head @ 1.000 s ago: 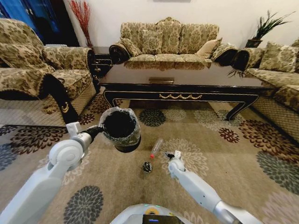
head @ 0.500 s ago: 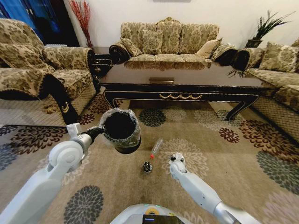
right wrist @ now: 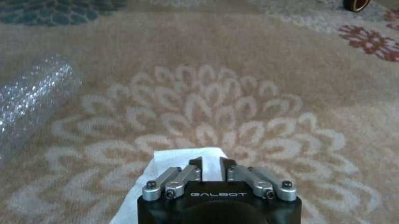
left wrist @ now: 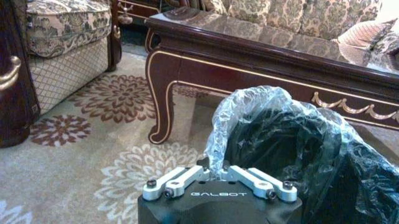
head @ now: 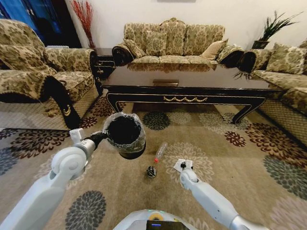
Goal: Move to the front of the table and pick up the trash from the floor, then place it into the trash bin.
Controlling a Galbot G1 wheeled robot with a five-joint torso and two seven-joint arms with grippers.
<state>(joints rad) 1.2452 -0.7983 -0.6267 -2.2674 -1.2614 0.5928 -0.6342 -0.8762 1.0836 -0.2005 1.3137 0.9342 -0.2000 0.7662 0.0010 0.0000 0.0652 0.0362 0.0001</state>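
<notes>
Right now the white paper [head: 183,163] lies flat on the carpet [head: 240,163], right end effector [right wrist: 211,169] poised over its edge, fingers narrowly parted, grasping nothing. It should press low before pinching, I'd say. Left end effector [left wrist: 214,173] is clenched on the trash bin [head: 124,134].

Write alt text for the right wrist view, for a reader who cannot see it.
The right end effector hangs just above a white piece of paper lying on a beige carpet with a pale flower pattern, its fingers nearly together over the paper. A clear plastic bottle lies on the carpet off to one side.
</notes>
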